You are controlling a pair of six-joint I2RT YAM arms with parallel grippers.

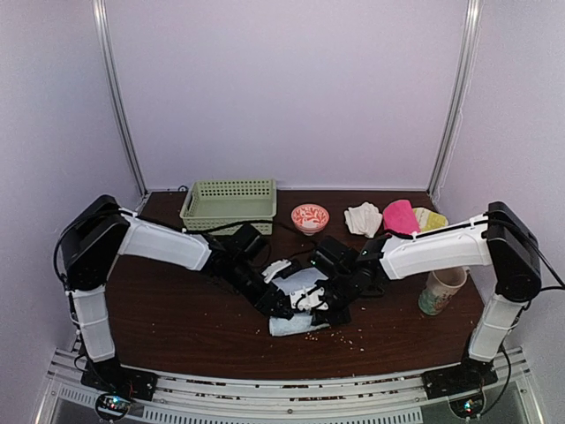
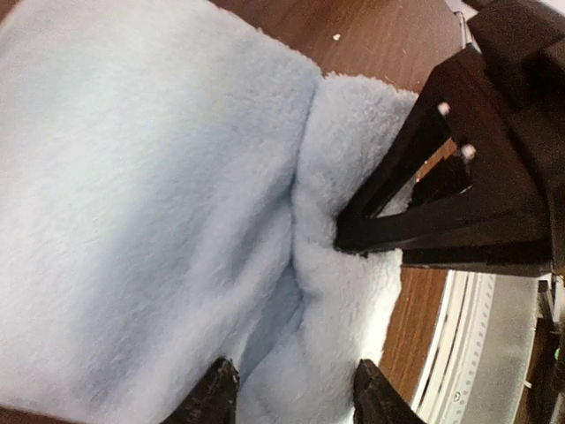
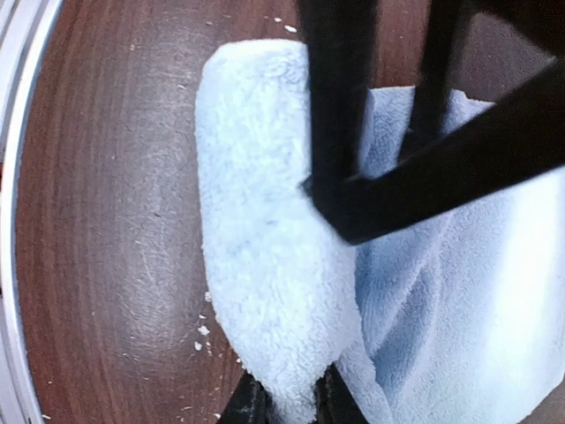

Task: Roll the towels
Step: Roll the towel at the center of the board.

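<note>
Well, both arms hung close together over the pale blue towel (image 1: 291, 326), which lay partly rolled on the bench (image 1: 177, 327) at the near middle. The left claw (image 2: 293, 399) stood fairly wide, its fingertips on either side of a soft fold of that cloth. The right claw (image 3: 291, 405) was narrow, pinching the end of the rolled edge. The off-white towel (image 1: 363, 218) sat crumpled far back, just right of a small bowl (image 1: 310, 216).

Towel (image 1: 296, 325) front centre; basket (image 1: 228, 203) behind, bowl (image 1: 310, 216) to its right
</note>
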